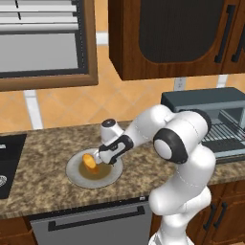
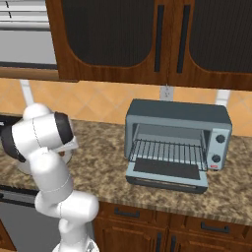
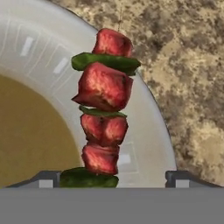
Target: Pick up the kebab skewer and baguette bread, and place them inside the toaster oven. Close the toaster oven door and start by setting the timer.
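Between the claw's [image 3: 112,177] two dark tips, on the plate rim [image 3: 148,144], lies the kebab skewer [image 3: 104,109]. It runs straight away from the claw: glossy red meat chunks w/ flat green slices between, thin stick end poking out at the far end over the counter. Jaws stand wide, one tip each side of the skewer's near end, not touching it as far as visible; nothing held. Judged stage: grasp approach on the skewer, grip not yet made.

Left base view: claw [image 1: 102,160] down over the plate [image 1: 76,174], and the baguette bread [image 1: 89,161] sits just beside it on the same plate. It is a stubby golden-orange oval, smooth, paler on top. Plate is a shallow round dish, pale glazed rim, brownish centre.

Well off to the claw's side, across the speckled granite counter [image 2: 106,162], stands the toaster oven [image 2: 178,142]: boxy slate-grey metal, wire rack inside, two knobs on its front. Toaster oven door [image 2: 167,174] is dropped open, lying flat out front.

Progress: early. Both foods on the plate, oven cavity bare. Left to do: lift skewer, load it, same for bread, shut door, turn timer.

Round chunks on a thin stick prob. roll or pivot if pinched off-centre.
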Robot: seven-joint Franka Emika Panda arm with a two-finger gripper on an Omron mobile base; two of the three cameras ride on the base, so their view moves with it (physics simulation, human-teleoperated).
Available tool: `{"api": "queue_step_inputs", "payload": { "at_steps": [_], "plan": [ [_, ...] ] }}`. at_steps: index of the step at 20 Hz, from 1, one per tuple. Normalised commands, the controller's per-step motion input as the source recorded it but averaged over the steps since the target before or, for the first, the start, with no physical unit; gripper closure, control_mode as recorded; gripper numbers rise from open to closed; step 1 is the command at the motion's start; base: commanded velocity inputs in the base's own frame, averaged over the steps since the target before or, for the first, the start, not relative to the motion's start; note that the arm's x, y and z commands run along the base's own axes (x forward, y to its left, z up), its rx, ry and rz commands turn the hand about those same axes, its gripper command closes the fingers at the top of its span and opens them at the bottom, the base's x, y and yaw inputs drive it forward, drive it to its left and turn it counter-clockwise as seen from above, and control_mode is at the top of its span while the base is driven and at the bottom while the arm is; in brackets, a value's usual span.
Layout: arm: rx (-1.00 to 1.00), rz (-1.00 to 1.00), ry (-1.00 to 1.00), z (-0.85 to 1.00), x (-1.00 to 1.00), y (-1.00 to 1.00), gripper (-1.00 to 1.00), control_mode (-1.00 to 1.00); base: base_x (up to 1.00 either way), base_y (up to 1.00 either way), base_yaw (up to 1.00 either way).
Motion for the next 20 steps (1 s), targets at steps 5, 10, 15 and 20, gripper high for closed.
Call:
{"api": "queue_step_inputs", "payload": {
  "at_steps": [5, 10, 15, 20],
  "plan": [
    [0.01, 0.01, 0.01, 0.06, -0.18, -0.10, 1.00, -1.00, 0.00, 0.00, 0.00],
    [0.00, 0.07, 0.00, 0.50, -0.24, -0.26, 1.00, -1.00, 0.00, 0.00, 0.00],
    [0.01, 0.10, -0.01, 0.90, -0.83, -0.87, 1.00, -1.00, 0.00, 0.00, 0.00],
    [0.02, 0.04, -0.01, 0.65, -0.99, -1.00, 1.00, -1.00, 0.00, 0.00, 0.00]
  ]
}}
